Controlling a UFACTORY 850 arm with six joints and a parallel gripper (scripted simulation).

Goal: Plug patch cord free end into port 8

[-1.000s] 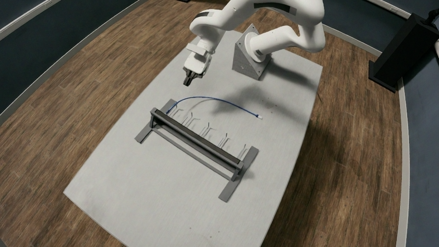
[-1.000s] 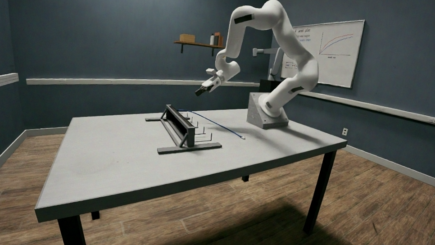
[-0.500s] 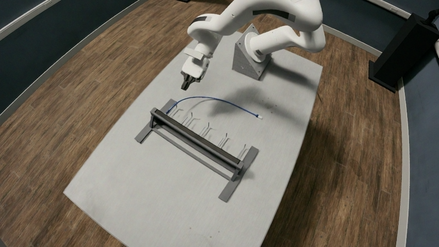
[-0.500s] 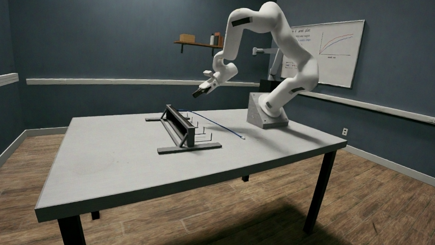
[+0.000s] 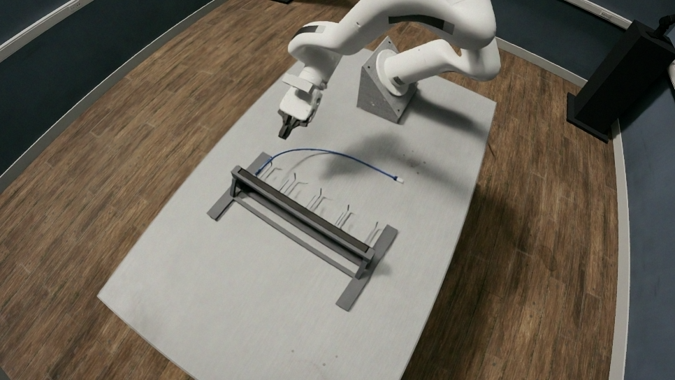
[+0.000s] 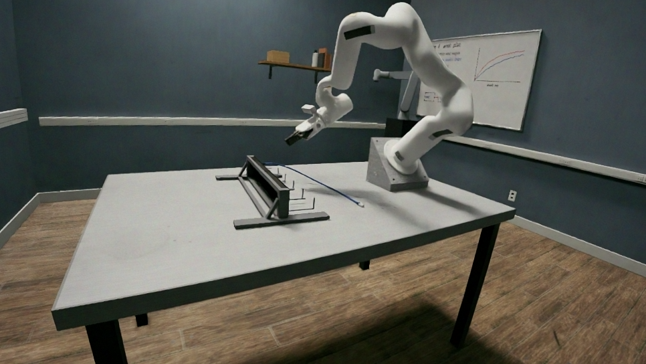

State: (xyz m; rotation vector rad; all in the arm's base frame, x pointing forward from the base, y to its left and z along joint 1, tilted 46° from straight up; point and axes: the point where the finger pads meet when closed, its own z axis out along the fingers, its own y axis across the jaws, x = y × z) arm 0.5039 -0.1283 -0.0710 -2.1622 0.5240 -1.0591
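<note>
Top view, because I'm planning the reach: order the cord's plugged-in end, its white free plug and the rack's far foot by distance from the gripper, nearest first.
1. Plugged-in end of the blue cord, just below the shut, empty gripper.
2. White free plug, off to the right on the table.
3. Rack's far foot, at the lower right.

The pale grey rectangular tabletop (image 5: 189, 283) carries a dark grey metal rack (image 5: 302, 212) at centre frame, a thin blue patch cord (image 5: 330, 153) behind it, and a grey wedge-shaped arm base (image 5: 377, 101) at upper centre.
</note>
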